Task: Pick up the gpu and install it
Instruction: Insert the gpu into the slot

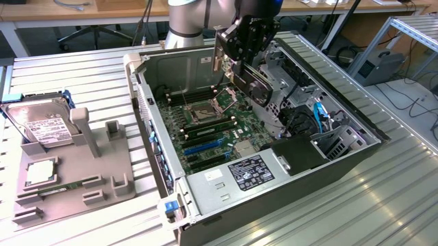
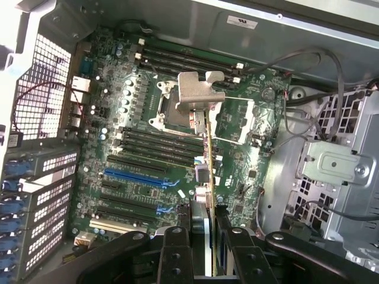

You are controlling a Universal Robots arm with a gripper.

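Jaws of the gripper (image 1: 247, 38) are closed on the gpu (image 1: 252, 77), held edge-down above the open computer case (image 1: 356, 154) — card crosswise to motherboard (image 2: 154, 142) slots, not yet seated.

The grey Universal Robots arm (image 1: 186, 23) is seen at the twelve o'clock edge of the exterior view, reaching down. Its black two-fingered gripper (image 1: 247, 43) is held toward one o'clock of centre. In the wrist view the black fingers (image 2: 176, 254) are closed on a thin card (image 2: 208, 177), edge-on.
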